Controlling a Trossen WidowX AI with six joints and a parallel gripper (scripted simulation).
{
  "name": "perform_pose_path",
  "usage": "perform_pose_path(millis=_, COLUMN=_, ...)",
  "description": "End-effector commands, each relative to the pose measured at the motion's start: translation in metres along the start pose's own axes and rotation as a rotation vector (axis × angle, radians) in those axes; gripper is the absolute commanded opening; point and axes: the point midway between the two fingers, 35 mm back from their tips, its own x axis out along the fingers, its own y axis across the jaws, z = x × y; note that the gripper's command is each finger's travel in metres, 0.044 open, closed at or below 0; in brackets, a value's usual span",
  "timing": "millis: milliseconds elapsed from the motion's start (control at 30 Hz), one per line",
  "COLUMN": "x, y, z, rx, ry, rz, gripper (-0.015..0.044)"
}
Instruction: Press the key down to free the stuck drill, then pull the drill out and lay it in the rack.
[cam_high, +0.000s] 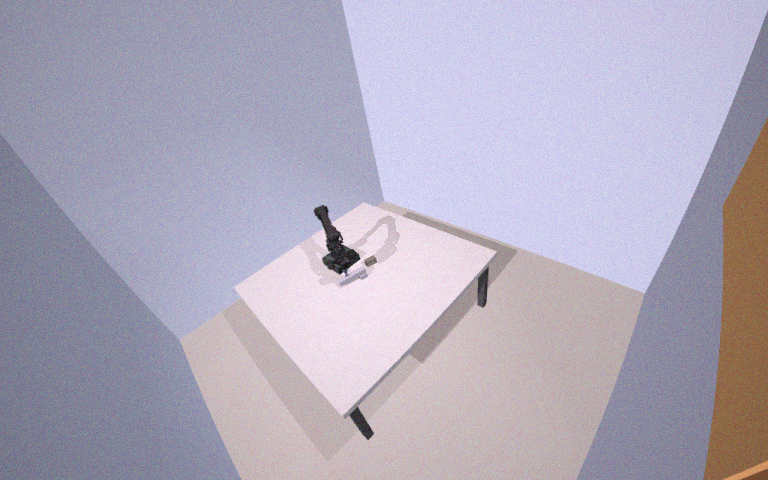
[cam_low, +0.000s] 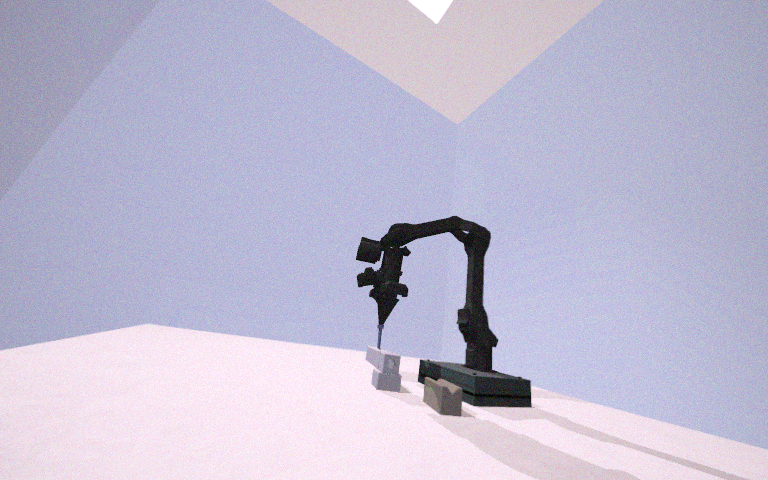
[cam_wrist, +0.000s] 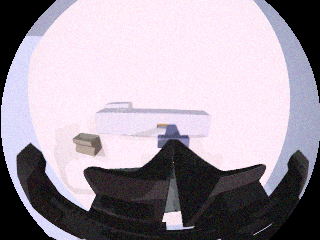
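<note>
A lavender block (cam_high: 353, 276) (cam_low: 380, 358) (cam_wrist: 135, 121) stands on the table. A slim blue key (cam_low: 379, 337) (cam_wrist: 172, 135) stands upright at its top, with a wider head. My gripper (cam_low: 381, 324) (cam_wrist: 172, 143) is shut with nothing between its fingers. Its tips point down right above the key's head and seem to touch it. A small orange patch (cam_wrist: 162, 125) shows beside the key in the wrist view. The drill cannot be clearly made out; a round detail marks the block's near end in the exterior view. The brown rack (cam_high: 370, 260) (cam_low: 442, 396) (cam_wrist: 87, 144) has a notched top and holds nothing.
The arm's dark base (cam_low: 501, 390) stands behind the block and the rack in the exterior view. The rack is a short way off the block's end. The white table (cam_high: 362, 345) (cam_low: 169, 396) has long arm shadows across it.
</note>
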Motion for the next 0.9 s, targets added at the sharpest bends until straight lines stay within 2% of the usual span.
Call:
perform_pose_path(millis=0, x=0.014, y=0.002, z=0.007, rx=-0.003, ry=0.003, rz=0.007, gripper=0.0)
perform_pose_path(millis=867, x=0.024, y=0.002, z=0.007, rx=-0.003, ry=0.003, rz=0.007, gripper=0.0)
